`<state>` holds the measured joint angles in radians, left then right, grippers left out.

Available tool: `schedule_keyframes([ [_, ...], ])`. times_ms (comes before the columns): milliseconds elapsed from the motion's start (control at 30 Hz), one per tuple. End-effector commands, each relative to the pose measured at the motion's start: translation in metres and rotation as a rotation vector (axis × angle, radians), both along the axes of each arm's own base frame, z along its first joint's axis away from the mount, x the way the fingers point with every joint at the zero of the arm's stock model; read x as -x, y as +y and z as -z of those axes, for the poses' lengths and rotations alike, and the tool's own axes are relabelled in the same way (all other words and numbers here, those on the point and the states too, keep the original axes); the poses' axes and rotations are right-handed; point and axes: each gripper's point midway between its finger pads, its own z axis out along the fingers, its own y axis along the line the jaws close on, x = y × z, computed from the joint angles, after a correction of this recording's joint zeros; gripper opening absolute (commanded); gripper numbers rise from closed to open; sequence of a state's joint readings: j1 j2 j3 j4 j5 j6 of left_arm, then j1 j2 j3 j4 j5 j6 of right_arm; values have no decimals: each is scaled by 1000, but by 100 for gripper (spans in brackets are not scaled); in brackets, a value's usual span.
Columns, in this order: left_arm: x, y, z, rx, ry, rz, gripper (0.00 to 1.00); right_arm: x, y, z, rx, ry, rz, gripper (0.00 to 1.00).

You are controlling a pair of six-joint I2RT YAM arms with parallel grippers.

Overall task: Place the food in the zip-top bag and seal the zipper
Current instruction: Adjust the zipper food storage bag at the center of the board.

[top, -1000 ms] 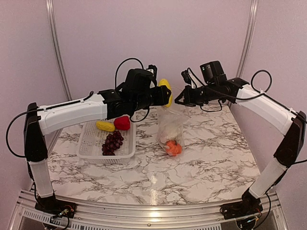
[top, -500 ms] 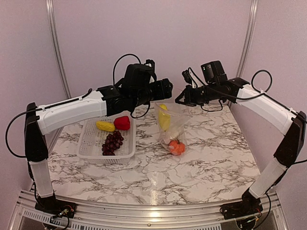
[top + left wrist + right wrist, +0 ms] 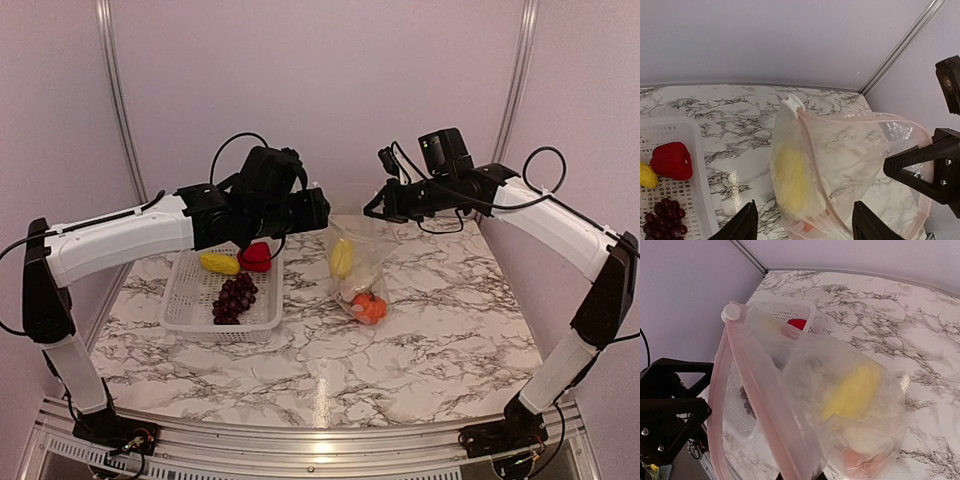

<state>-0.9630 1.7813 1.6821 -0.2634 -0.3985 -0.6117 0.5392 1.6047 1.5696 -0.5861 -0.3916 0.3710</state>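
Bag (image 3: 355,265) hangs over table (image 3: 450,340), mouth open, R gripper (image 3: 888,167) pinched shut on its rim. Inside: yellow pc (image 3: 342,257), whitish pc (image 3: 355,285), orange (image 3: 368,306). L gripper (image 3: 802,222) open, empty, just beside mouth. Step: loading, approx half done. Basket (image 3: 190,300) holds grapes (image 3: 233,297), pepper (image 3: 256,256), 2nd yellow pc (image 3: 219,263). Next: L reaches into basket, grabs one. Zipper (image 3: 747,370) unsealed.
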Motion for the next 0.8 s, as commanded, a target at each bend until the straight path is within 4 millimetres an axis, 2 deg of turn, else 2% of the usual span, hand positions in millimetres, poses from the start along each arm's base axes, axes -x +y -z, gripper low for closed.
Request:
schedule_keyframes([
  [0,27,8,25,39,94,75,66,-4,7,-2,-32,-6,-16,0],
  [133,30,4,22,84,103,96,63,-4,12,1,-30,1,-29,0],
  [267,26,1,11,111,90,94,62,-3,18,6,-22,7,-43,0],
  [367,16,8,15,114,132,20,56,-2,20,11,-12,12,-53,0],
  [467,4,13,21,135,206,-30,43,-1,21,16,2,17,-56,0],
  [600,-2,-2,24,170,237,27,17,-6,16,16,26,2,-29,0],
  [667,-5,-14,23,184,243,58,9,-14,6,15,62,-9,21,0],
  [767,-13,-36,19,215,241,111,0,-33,-22,8,104,-36,124,0],
])
